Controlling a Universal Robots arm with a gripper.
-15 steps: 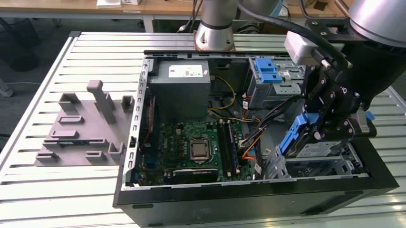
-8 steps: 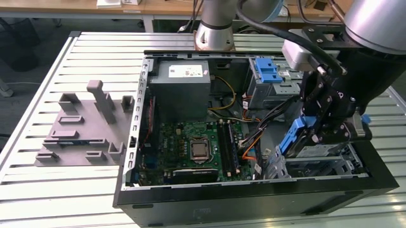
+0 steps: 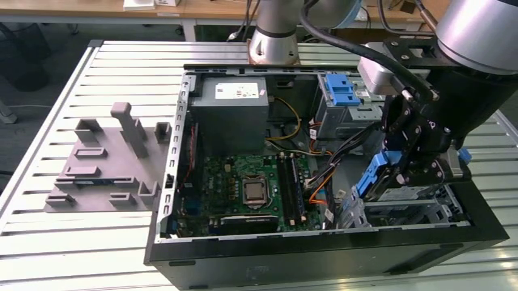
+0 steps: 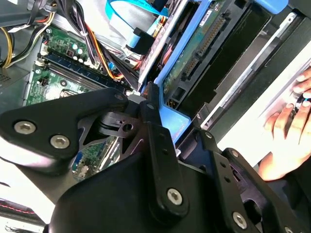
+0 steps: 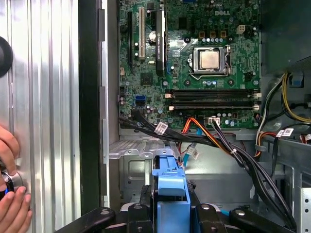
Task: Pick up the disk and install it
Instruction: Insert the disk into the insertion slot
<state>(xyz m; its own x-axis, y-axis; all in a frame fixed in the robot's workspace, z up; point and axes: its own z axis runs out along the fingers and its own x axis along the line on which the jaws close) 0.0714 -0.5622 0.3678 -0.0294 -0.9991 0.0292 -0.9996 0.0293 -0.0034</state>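
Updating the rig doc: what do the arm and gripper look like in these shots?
The arm is silver-grey round tubing with a black section at the wrist end. Black cables loop along it. The gripper is matt black: flat linkage bars with rounded ends, pinned by silver screws, carrying narrow black jaws.

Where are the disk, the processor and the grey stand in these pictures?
the disk (image 5: pixel 170 187): first wrist view, on its blue end handle.
the processor (image 5: pixel 210 59): first wrist view, on its metal top.
the grey stand (image 3: pixel 113 165): exterior view, on its flat base.
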